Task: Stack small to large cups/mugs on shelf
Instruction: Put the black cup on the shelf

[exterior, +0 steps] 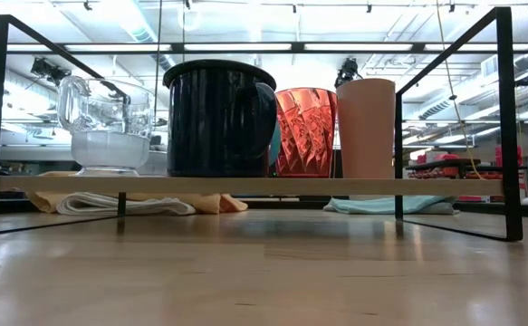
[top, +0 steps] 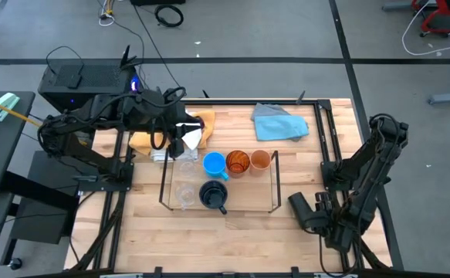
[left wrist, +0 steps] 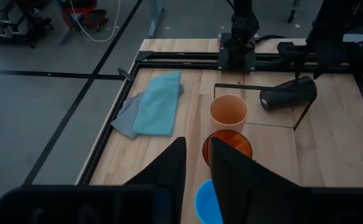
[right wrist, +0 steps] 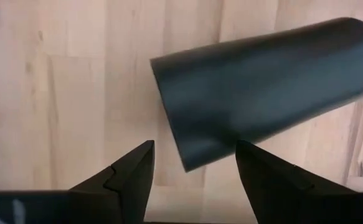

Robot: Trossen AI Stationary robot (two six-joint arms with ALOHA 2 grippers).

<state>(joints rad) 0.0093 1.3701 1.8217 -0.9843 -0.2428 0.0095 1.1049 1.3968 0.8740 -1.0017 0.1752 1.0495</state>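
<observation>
Right wrist view — your right gripper [right wrist: 193, 165] stands open over the black cup [right wrist: 268, 90] lying on its side.
Left gripper [left wrist: 197, 163] — fingers nearly together, holding nothing, above the shelf [top: 273, 185].

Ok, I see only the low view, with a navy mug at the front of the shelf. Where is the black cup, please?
Observer: The black cup lies on its side on the table, to the right of the shelf.
Operator: Does the right end effector hold it?
Observer: No. The right end effector is open close to the cup, not closed on it.
Operator: And where is the left arm?
Observer: The left end effector hovers near the shelf's back left corner.
</observation>
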